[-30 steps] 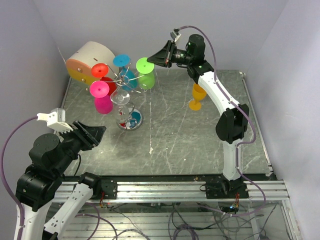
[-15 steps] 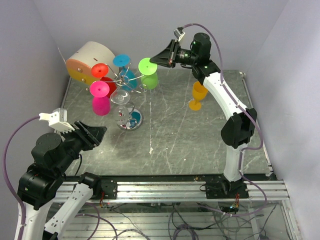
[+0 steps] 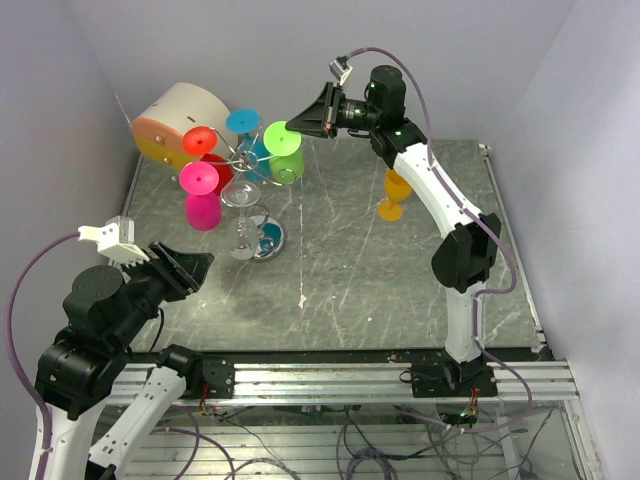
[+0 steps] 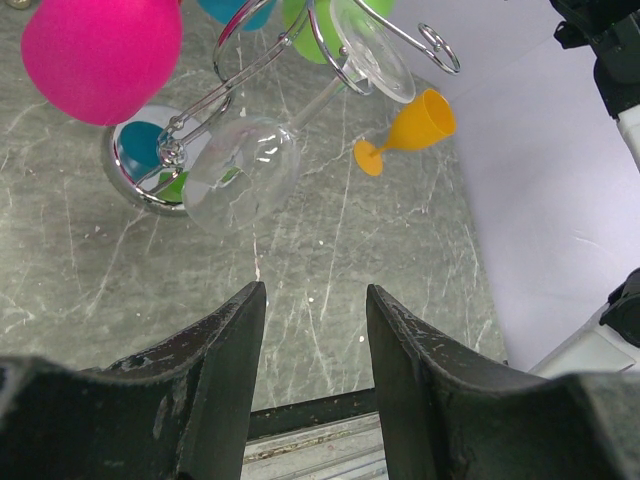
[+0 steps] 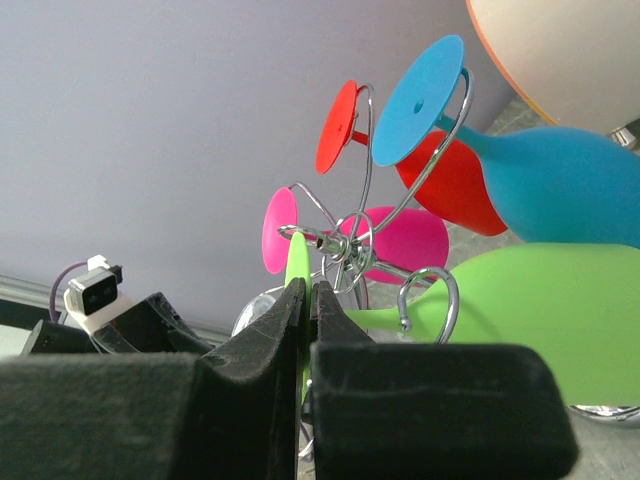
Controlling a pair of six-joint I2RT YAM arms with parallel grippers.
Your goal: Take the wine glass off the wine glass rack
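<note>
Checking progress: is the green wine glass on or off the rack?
On. Green wine glass stem sits inside a curl of the rack; right gripper pinches its foot.

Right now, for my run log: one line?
right claw: shut on lime-green plastic wine glass | left claw: open | glass: on silver wire rack

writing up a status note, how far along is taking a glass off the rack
Done: one orange glass stands on the table, off the wine glass rack. In hand: the right gripper is shut on the foot of the green wine glass, its stem in a wire curl. Left: sliding it clear and setting it down. The left gripper is open and empty.
</note>
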